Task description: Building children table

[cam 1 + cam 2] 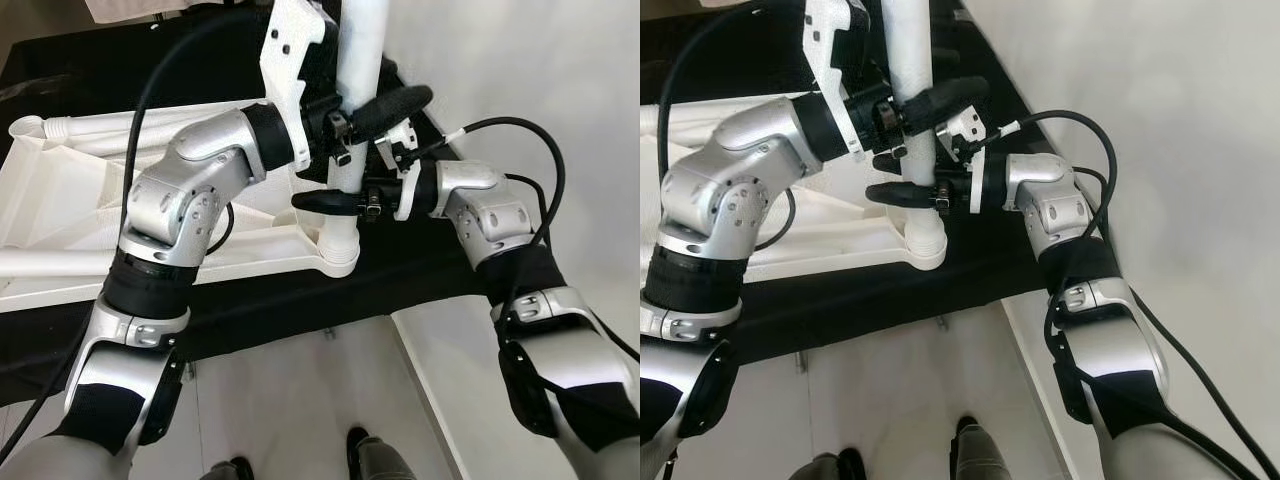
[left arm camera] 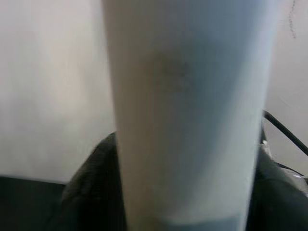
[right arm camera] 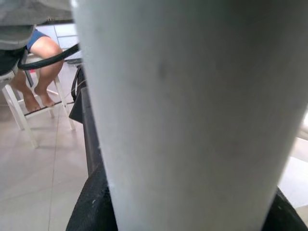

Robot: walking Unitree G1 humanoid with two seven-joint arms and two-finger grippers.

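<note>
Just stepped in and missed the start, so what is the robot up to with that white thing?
It is putting together a white children's table, which lies upside down on a black surface. Both grippers grasp one upright white table leg standing in the corner socket: the left gripper higher up, the right gripper lower, just above the socket. Another leg lies across the underside.

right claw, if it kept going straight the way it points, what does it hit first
The white table leg. The right claw already has its fingers on either side of the upright leg, just above the tabletop's corner socket, and the right wrist view shows the leg right up close.
</note>
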